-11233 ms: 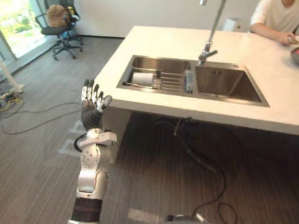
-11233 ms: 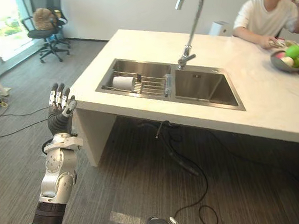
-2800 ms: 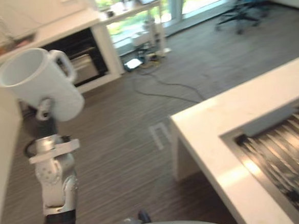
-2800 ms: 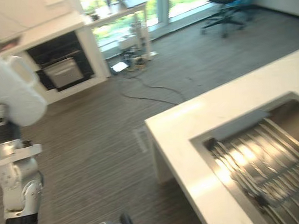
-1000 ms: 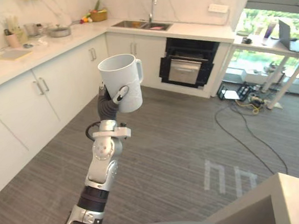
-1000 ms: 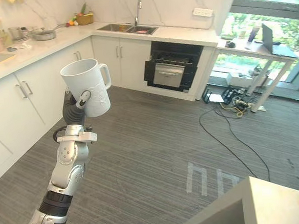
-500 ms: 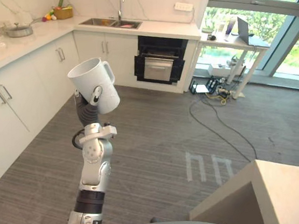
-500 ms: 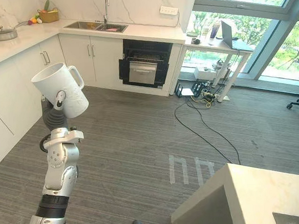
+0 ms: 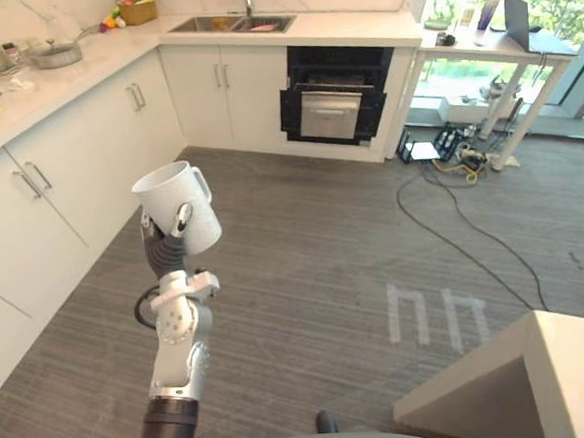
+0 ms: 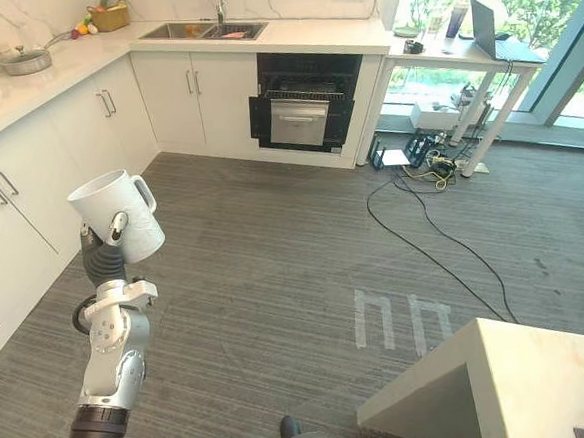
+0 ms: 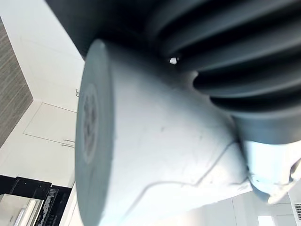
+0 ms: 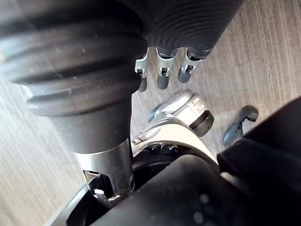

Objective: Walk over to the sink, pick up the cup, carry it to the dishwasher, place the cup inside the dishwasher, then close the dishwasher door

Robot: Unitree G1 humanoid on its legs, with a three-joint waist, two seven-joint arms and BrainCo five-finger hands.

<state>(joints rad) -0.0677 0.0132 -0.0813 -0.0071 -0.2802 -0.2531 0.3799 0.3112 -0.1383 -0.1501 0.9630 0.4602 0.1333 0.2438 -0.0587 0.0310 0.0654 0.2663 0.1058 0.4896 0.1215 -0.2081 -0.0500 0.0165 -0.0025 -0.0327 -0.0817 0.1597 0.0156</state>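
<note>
At the far left we are passing white cabinets (image 9: 39,187) under a long worktop (image 9: 81,63). Just right of them we are holding the cup (image 9: 177,206) raised and mouth-up in our left hand (image 9: 164,248). The fingers and thumb are curling round the cup's body, and its handle is pointing free toward the right. In the left wrist view the cup (image 11: 155,155) is sitting tight against the palm, base toward the camera. We are judging it a stiff, smooth mug, moderately heavy, likely slippery and breakable if dropped. So the wrap round the body looks the safer hold, with the handle left clear for setting it into a rack. Further right and well apart, the dark dishwasher (image 9: 333,111) is waiting under the far worktop, across open floor (image 9: 305,268). At the lower right a pale worktop corner (image 9: 524,383) is jutting in. Our right hand (image 12: 162,75) is hanging relaxed and empty.
</note>
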